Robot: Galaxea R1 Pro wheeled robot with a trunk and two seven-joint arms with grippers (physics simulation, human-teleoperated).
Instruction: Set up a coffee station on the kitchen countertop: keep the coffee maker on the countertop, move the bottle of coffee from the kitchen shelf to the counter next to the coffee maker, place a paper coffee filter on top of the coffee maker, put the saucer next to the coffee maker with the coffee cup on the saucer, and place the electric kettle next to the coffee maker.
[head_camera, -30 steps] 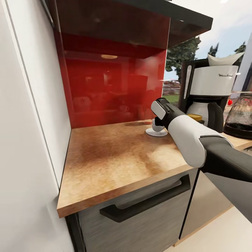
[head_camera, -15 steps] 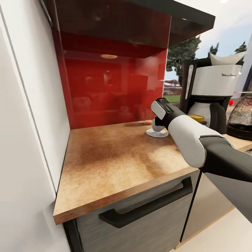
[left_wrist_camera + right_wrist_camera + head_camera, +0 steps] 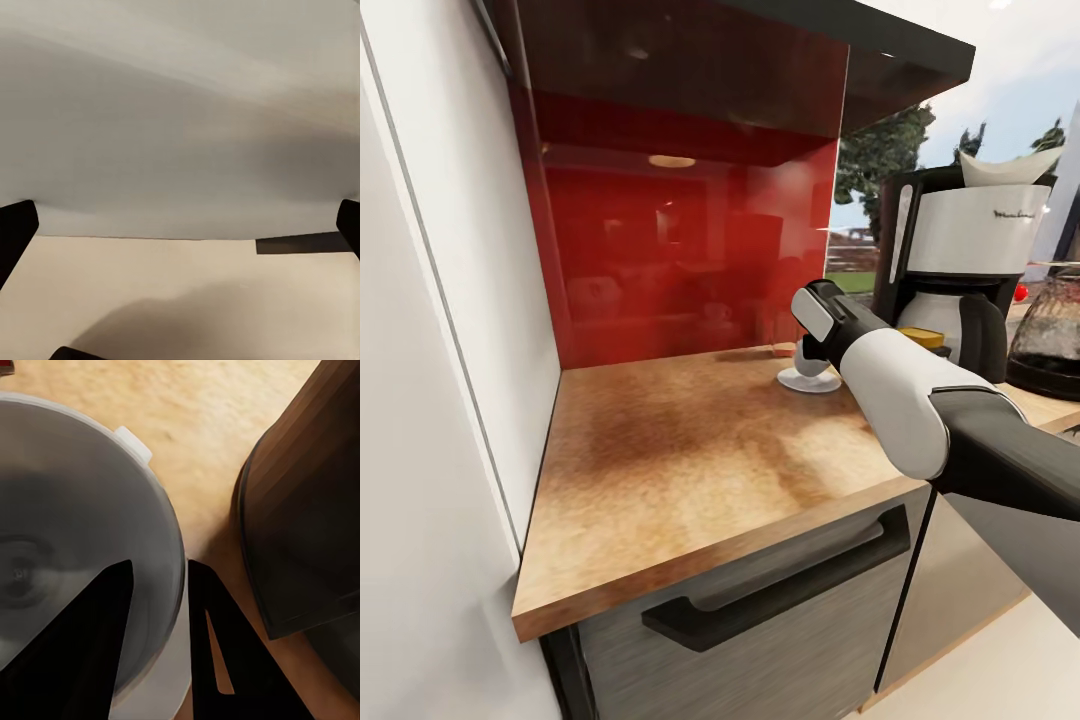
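On the kitchen countertop [image 3: 690,450] the white saucer [image 3: 807,381] lies just left of the coffee maker [image 3: 960,270], which carries the paper coffee filter [image 3: 1005,165] on top. My right gripper [image 3: 812,355] reaches down over the saucer and partly hides the cup in the head view. In the right wrist view the coffee cup [image 3: 67,532] stands on the saucer [image 3: 161,694]. My right gripper [image 3: 160,564] is shut on its wall, one finger inside and one outside. The electric kettle [image 3: 1050,335] stands right of the coffee maker. My left gripper [image 3: 180,225] is open before a pale wall.
A glossy red backsplash [image 3: 690,250] and a dark overhead cabinet [image 3: 760,40] close off the counter's back. A white tall panel [image 3: 440,400] bounds its left side. A drawer with a black handle [image 3: 775,585] sits below. The coffee maker's dark base [image 3: 300,510] is close beside the cup.
The head camera shifted slightly after the oldest frame. The right arm, saucer and coffee maker kept their places.
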